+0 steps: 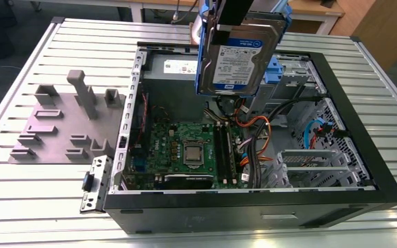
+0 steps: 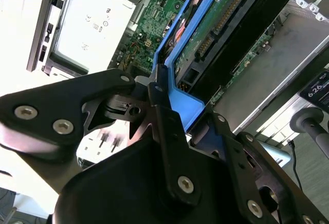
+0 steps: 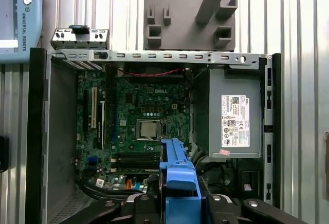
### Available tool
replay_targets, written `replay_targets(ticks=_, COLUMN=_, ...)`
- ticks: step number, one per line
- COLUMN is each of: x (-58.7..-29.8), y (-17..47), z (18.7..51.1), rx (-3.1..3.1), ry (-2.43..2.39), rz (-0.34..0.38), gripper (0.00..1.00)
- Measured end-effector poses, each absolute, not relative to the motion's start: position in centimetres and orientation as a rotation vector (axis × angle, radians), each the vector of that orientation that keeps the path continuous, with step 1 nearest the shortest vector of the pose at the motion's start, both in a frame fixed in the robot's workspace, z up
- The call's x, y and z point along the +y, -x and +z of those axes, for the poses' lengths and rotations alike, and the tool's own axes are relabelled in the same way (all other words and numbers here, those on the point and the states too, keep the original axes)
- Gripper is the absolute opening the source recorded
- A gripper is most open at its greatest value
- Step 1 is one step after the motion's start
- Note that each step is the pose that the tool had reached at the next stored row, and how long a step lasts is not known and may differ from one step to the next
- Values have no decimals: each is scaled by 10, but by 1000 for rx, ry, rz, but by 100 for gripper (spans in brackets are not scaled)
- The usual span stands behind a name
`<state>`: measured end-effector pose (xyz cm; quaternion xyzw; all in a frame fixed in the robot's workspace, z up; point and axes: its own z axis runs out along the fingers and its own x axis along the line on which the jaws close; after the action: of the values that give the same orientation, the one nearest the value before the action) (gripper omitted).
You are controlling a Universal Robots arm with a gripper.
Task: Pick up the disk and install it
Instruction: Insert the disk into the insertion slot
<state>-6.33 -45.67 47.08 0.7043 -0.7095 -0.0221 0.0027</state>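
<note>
A robot arm's gripper (image 2: 160,91) holds the disk (image 1: 239,54) in the air above an open desktop computer case (image 1: 254,199) that lies on its side on a slatted metal tabletop (image 1: 19,206). The black fingers (image 2: 165,124) are clamped on the edge of the drive's blue plastic bracket, and in the second wrist view the green circuit-board underside of the drive runs away from the grasp. In the exterior view the disk stands nearly on edge, its white-and-blue label facing the camera. It hangs over the far side of the case, just in front of the grey power supply (image 1: 178,67) and a blue plastic part (image 1: 274,67) in the drive bay. Its lower edge appears to hang clear of the parts below, though the angle leaves that uncertain. Below it lie the green motherboard (image 1: 184,150) with its bare processor (image 1: 193,153), a bundle of orange and black cables (image 1: 254,126) and, toward the exterior view's right, a silver metal cage (image 1: 316,165). The case takes up the middle of the tabletop and reaches toward its near edge. A grey slotted fixture (image 1: 67,124) lies flat beside the case on the exterior view's left. A small metal bracket (image 1: 95,183) rests against the case's near corner on that side. In the first wrist view the blue bracket rises from between the fingers over the motherboard, with the power supply beside it.
</note>
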Motion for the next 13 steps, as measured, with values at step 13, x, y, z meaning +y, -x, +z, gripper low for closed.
replay_targets(ticks=13, x=-459, y=63, z=471, rx=-2225, ry=-2209, rz=-69, gripper=36)
